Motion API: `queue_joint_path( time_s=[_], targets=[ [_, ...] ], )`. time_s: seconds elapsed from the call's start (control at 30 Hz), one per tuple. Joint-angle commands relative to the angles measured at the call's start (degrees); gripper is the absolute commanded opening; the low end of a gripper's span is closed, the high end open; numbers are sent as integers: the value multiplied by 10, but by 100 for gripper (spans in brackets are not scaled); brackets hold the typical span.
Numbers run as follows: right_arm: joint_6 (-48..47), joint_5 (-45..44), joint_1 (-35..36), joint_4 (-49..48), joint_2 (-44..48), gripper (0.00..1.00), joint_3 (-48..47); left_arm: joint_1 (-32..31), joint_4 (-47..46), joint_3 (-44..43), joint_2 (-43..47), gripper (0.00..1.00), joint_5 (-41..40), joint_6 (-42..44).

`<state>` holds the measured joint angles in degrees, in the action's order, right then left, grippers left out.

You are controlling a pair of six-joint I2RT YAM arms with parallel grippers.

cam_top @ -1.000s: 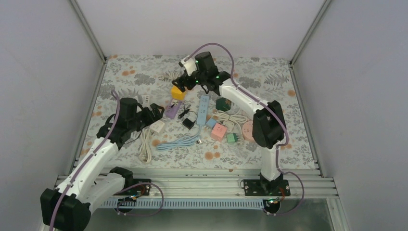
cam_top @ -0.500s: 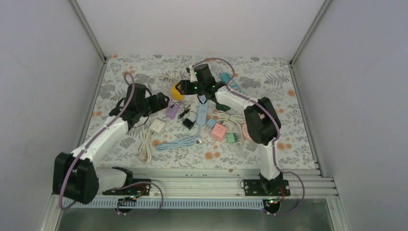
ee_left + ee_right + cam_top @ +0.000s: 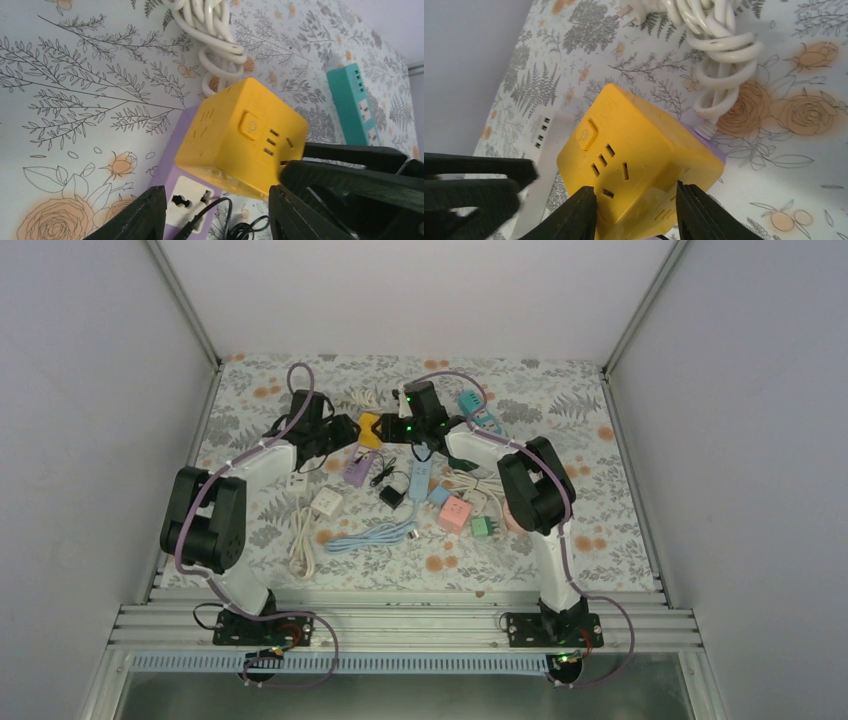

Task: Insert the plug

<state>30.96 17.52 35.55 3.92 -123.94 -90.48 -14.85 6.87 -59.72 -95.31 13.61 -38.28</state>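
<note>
A teal power strip [image 3: 350,107] is seen from the left wrist, not the right; the yellow plastic socket cube [image 3: 639,150] — slots upward — is gripped by the right hand [image 3: 634,190]; the left hand [image 3: 217,192] is partly closed.

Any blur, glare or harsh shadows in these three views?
Top view: even, soft light, no glare, sharp. Left wrist: cube crisp, own fingers dark and soft-edged. Right wrist: cube sharp, left gripper at the frame's left blurred.

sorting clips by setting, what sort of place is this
Probably a robot lab test cell: plain grey partition walls on aluminium posts, a flower-printed tablecloth, and a yellow plastic socket cube and teal power strip laid out.
</note>
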Motion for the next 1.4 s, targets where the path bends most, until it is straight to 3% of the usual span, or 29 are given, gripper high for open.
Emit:
queue_joint_path(
  time_s=[0.0,0.33,0.57,0.67,0.9,0.97,1.03,1.17,1.37],
  targets=[
    [-10,-12,-1,16,-20,40,11,1,-31,-5,-21,53,8,10],
    [26,-52,-1,-12,-33,28,124,2,-27,32,2,53,-12,12],
    [30,-78,1,12,-41,29,104,1,-19,47,37,53,-16,8],
    [4,-91,8,15,-18,35,72,-4,-7,57,65,56,-25,5],
    [-66,-78,10,123,-24,59,-154,-39,60,100,164,65,-89,-7],
    [-74,-82,9,129,-8,67,-168,-40,82,122,201,68,-107,-14],
    [-76,-82,9,123,25,73,-144,-40,106,145,240,71,-125,-22],
    [-62,-130,12,109,102,75,-28,-40,139,175,317,75,-147,-37],
    [2,-312,11,106,265,85,189,-43,148,196,368,83,-99,-15]
  ],
)
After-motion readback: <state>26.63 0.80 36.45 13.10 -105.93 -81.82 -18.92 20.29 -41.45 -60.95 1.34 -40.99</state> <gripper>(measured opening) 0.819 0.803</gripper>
